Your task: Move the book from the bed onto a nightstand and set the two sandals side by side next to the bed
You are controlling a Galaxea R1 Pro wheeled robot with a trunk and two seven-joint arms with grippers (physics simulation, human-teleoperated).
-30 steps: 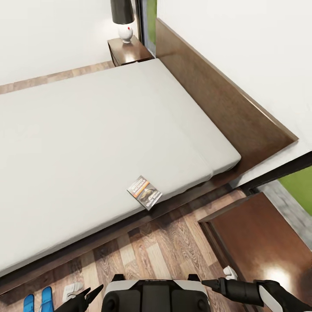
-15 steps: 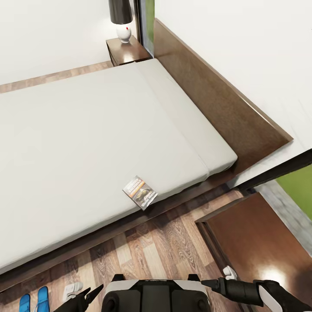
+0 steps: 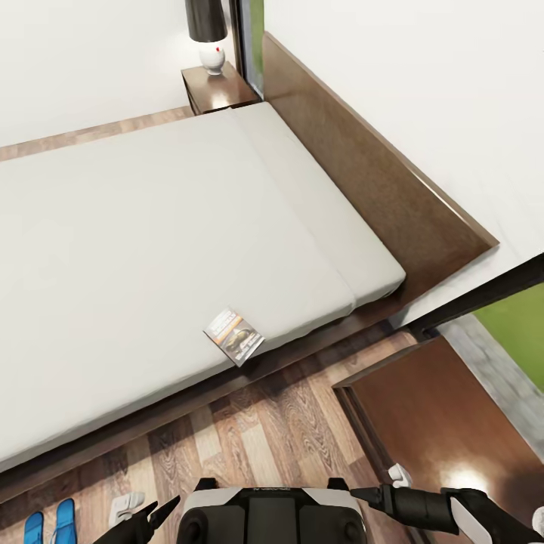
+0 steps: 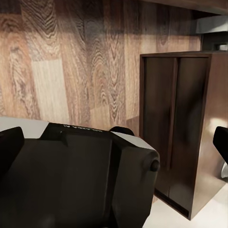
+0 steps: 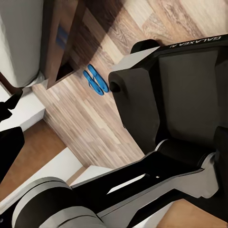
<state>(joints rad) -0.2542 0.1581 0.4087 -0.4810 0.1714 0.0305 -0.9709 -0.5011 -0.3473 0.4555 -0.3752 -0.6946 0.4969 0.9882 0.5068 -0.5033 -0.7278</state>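
Shifting across the three head pictures, the whole scene slides left, so the camera is turning rather than anything moving. The book (image 3: 233,337) lies at the bed's (image 3: 151,249) near edge, the two sandals (image 3: 48,523) together on the floor, a nightstand (image 3: 453,423) close at right. The left hand (image 3: 149,518) and right hand (image 3: 366,496) both hold nothing; how wide either stands I cannot tell. No grasp looks begun yet.

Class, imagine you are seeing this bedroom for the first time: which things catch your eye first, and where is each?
The big bed with its light mattress dominates. A small book lies at the mattress's near edge. Two bright blue sandals lie side by side on the wood floor at lower left.
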